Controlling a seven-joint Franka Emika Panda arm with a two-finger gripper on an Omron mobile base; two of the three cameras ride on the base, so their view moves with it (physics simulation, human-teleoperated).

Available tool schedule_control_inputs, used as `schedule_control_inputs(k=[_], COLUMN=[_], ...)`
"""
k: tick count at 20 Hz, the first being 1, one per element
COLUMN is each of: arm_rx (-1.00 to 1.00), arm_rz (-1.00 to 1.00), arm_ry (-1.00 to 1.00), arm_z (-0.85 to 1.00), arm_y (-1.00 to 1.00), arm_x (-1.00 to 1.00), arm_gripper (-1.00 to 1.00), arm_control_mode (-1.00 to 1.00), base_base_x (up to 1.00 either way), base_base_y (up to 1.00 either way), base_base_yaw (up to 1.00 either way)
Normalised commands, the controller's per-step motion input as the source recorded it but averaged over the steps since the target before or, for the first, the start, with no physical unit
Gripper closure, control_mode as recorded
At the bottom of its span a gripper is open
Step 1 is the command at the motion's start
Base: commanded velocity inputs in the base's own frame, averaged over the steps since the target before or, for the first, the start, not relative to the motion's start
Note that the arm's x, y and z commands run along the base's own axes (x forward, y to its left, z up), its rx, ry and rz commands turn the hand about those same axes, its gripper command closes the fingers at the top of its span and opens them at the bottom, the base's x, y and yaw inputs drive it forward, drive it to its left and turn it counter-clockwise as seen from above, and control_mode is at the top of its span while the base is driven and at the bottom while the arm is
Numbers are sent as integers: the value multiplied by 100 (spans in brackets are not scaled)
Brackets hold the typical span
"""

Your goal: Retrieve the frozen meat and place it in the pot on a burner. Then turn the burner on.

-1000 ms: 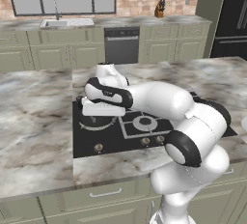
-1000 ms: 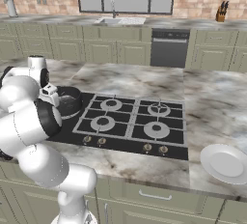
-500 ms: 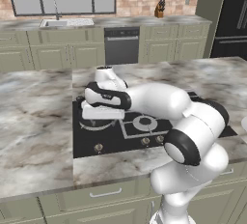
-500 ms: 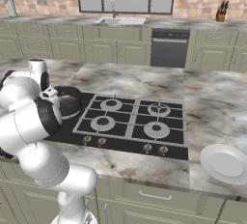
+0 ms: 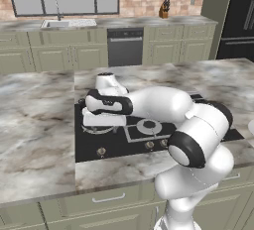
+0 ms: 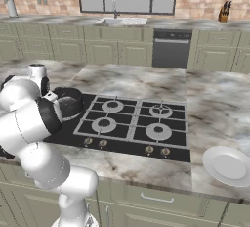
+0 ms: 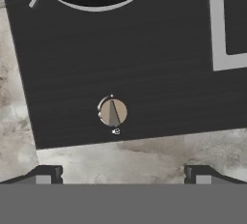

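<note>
While the marble tabletop (image 6: 146, 81) carries the black cooktop (image 6: 124, 123) as the landmark for everything else, the step in hand looks like the last one: turning the burner on. At the cooktop's far left end sits the pot (image 6: 68, 101), squat and dark, resting on the flat ringed burner (image 7: 96, 3), whose pale ring arcs across the top of the hand view; whether the frozen meat lies inside cannot be told from here. At that same left end the arm reaches over the cooktop's front strip, and the gripper (image 7: 123, 177) hangs above the cooktop's front edge with its jaws spread wide and nothing between them. Just inside that front edge, on the pot's side of the cooktop, sits the small round knob (image 7: 113, 112), its pointer ridge showing. As I judge it, the next move calls for lowering onto the knob, centring the jaws around it, closing and twisting.
</note>
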Motion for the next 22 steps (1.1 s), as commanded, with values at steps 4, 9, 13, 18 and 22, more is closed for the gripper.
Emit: schedule_control_inputs(k=[4,9,13,18,22], arm_rx=[0,0,0,0,0], arm_rz=[0,0,0,0,0], arm_ry=[0,0,0,0,0], arm_z=[-19,-18,-24,-19,-20], arm_y=[3,1,1,1,2], arm_x=[0,0,0,0,0], arm_gripper=[-100,-100,-100,-100,-100], arm_control_mode=[-100,-100,-100,-100,-100], base_base_x=[0,0,0,0,0], base_base_y=[0,0,0,0,0], base_base_yaw=[0,0,0,0,0])
